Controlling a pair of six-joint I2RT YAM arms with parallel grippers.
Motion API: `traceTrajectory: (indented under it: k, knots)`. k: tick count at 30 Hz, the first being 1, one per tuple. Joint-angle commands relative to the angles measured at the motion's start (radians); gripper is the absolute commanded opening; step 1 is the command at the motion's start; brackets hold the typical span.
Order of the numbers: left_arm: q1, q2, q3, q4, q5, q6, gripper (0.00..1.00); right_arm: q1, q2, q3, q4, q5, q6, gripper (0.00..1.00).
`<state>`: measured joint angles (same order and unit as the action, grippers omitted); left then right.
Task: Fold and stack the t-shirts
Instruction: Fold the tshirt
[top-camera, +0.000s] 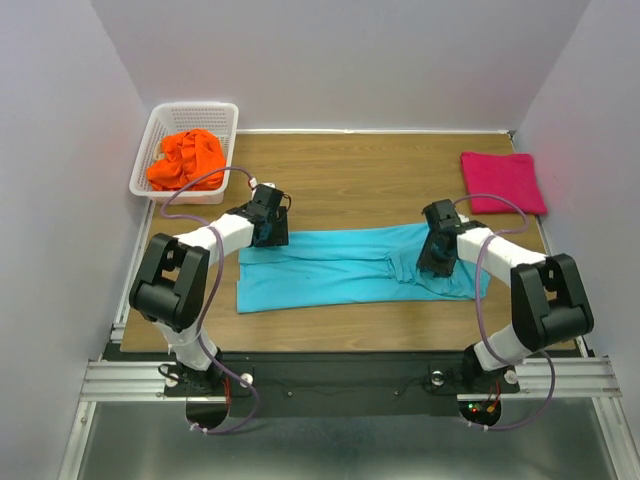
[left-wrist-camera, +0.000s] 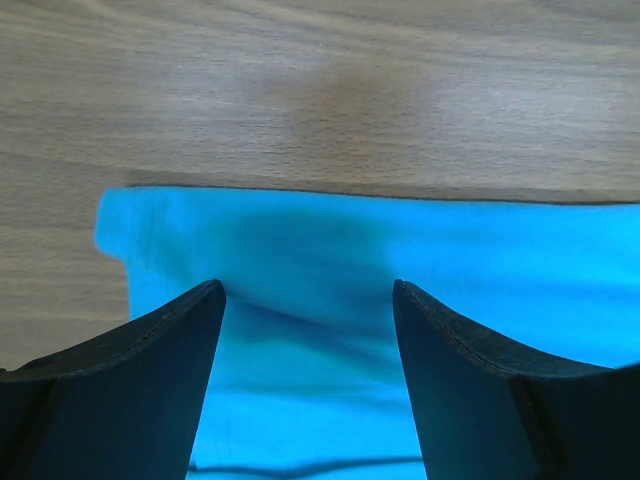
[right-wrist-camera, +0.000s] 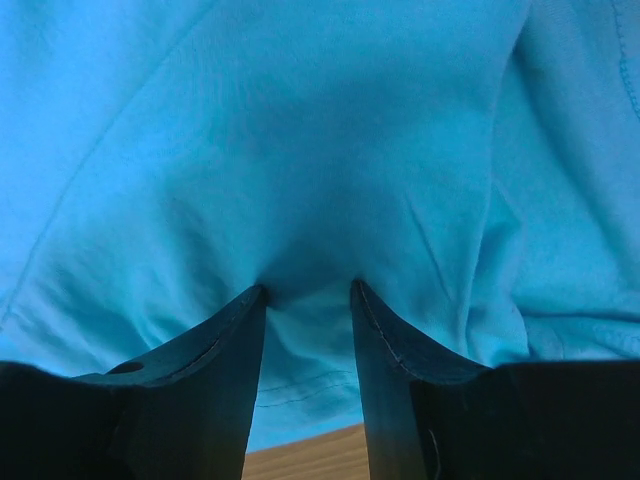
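The turquoise-blue t-shirt (top-camera: 340, 268) lies as a long folded strip across the middle of the table. My left gripper (top-camera: 270, 230) is at its far left corner. In the left wrist view it (left-wrist-camera: 305, 290) is open, with both tips just above the cloth (left-wrist-camera: 300, 240) near the far edge. My right gripper (top-camera: 437, 256) is over the bunched right part of the shirt. In the right wrist view it (right-wrist-camera: 307, 290) is partly open, its tips just above the puckered cloth (right-wrist-camera: 300, 150). The magenta-pink t-shirt (top-camera: 503, 182) lies folded at the back right. The bright orange t-shirt (top-camera: 186, 158) sits crumpled in the basket.
The white lattice basket (top-camera: 226, 120) stands at the back left corner, partly off the wooden table (top-camera: 360, 180). Grey walls close in the left, back and right sides. The arms' bases and a metal rail run along the near edge.
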<state>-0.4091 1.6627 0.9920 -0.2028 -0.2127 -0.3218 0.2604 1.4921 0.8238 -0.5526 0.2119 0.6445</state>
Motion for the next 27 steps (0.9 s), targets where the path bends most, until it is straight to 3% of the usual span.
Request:
traceTrajectory:
  k: [1, 6, 10, 14, 15, 19, 22, 27]
  knots:
    - [0.001, 0.041, 0.048, 0.014, 0.022, 0.003, 0.78, -0.019, 0.094, 0.086, 0.054, 0.069, -0.041, 0.46]
    - [0.023, 0.08, 0.028, 0.011, 0.077, -0.086, 0.77, -0.078, 0.308, 0.254, 0.141, 0.021, -0.141, 0.46]
    - [0.027, 0.097, -0.016, 0.071, 0.2, -0.173, 0.76, -0.096, 0.641, 0.578, 0.155, -0.029, -0.314, 0.46]
    - [-0.002, 0.109, -0.032, 0.091, 0.347, -0.249, 0.76, -0.095, 0.865, 0.979, 0.151, -0.081, -0.393, 0.46]
    - [-0.014, 0.103, -0.035, 0.089, 0.367, -0.253, 0.76, -0.096, 0.891, 1.111, 0.149, -0.085, -0.399, 0.46]
    - [-0.053, 0.03, -0.082, 0.088, 0.369, -0.286, 0.76, -0.096, 0.944, 1.277, 0.148, -0.131, -0.434, 0.48]
    - [-0.053, -0.058, -0.151, 0.089, 0.352, -0.303, 0.76, -0.09, 0.886, 1.266, 0.149, -0.173, -0.459, 0.51]
    - [-0.065, -0.156, -0.231, 0.127, 0.403, -0.315, 0.77, -0.033, 0.677, 1.042, 0.149, -0.194, -0.506, 0.53]
